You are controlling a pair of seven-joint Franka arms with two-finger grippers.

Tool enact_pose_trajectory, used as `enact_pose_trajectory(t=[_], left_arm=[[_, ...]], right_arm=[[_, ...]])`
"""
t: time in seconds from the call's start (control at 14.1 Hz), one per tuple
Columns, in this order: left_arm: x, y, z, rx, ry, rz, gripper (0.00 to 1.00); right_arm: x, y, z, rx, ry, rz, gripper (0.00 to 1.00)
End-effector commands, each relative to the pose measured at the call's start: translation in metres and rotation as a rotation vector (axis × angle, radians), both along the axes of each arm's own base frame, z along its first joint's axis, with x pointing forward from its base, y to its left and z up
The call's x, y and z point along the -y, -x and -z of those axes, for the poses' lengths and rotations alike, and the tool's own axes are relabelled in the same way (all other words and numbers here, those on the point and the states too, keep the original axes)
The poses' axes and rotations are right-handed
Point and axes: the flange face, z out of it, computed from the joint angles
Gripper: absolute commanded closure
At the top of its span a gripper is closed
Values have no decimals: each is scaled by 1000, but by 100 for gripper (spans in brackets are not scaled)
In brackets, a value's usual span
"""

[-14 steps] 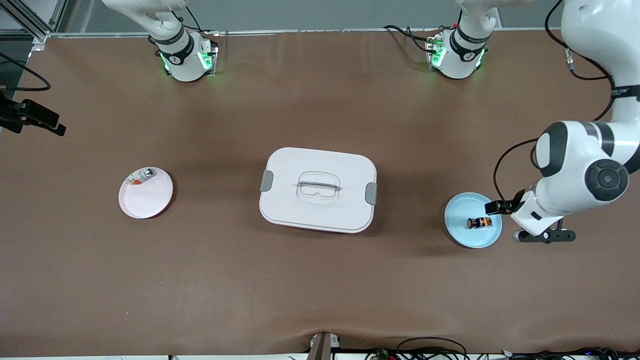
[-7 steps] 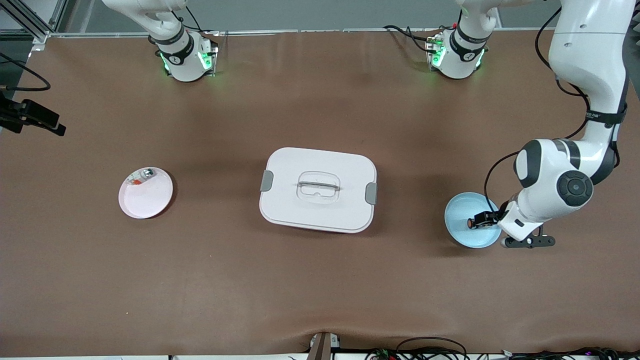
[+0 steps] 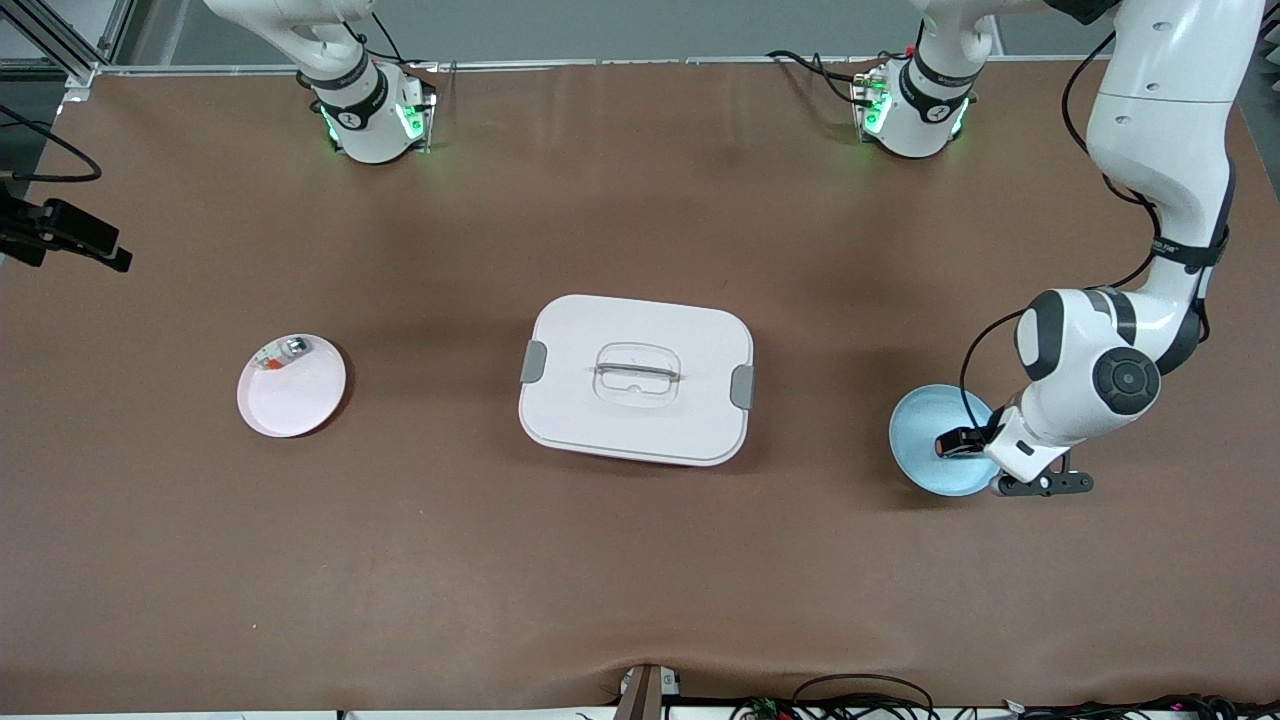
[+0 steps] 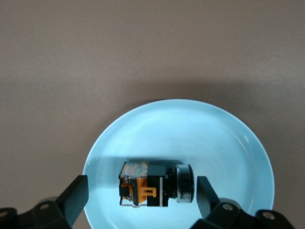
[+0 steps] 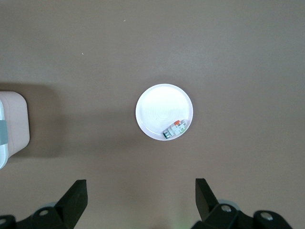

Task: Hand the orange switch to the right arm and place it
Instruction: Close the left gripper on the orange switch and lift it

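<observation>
The orange switch [image 4: 155,186] lies on its side on the light blue plate [image 4: 190,129], black body with orange parts and a silvery ring at one end. My left gripper [image 4: 141,191] is open and low over the plate, one finger off each end of the switch, not touching it. In the front view my left gripper [image 3: 960,445] covers most of the switch [image 3: 942,445] on the blue plate [image 3: 920,430]. My right gripper [image 5: 141,191] is open and empty, high over the table near the pink plate [image 5: 157,107]; it is at the left edge of the front view.
A white lidded box [image 3: 636,378] stands mid-table and shows at the edge of the right wrist view [image 5: 12,126]. The pink plate [image 3: 295,400], toward the right arm's end, holds a pale piece with a red bit [image 3: 283,352], also in the right wrist view [image 5: 175,130].
My left arm has come down over the blue plate, so its open fingers now straddle the switch. The switch, plates and box have not moved.
</observation>
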Motion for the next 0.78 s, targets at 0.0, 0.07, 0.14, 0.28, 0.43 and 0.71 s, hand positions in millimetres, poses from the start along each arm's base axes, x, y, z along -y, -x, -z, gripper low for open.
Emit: enact_pose_trajectory(t=[0.0, 0.07, 0.14, 0.28, 0.43, 0.71], left_arm=[[3, 1, 5, 10, -7, 6, 0], [3, 1, 6, 9, -7, 6, 0], [4, 2, 10, 2, -6, 7, 0], [5, 4, 16, -7, -5, 9, 0], [6, 4, 19, -11, -5, 11, 0], [7, 5, 33, -16, -3, 12, 0]], right_arm=[[-1, -1, -4, -2, 16, -2, 0], [-1, -1, -4, -2, 16, -2, 0], [-1, -1, -4, -2, 16, -2, 0], [-1, -1, -4, -2, 16, -2, 0], [-1, -1, -4, -2, 16, -2, 0], [-1, -1, -4, -2, 16, -4, 0]])
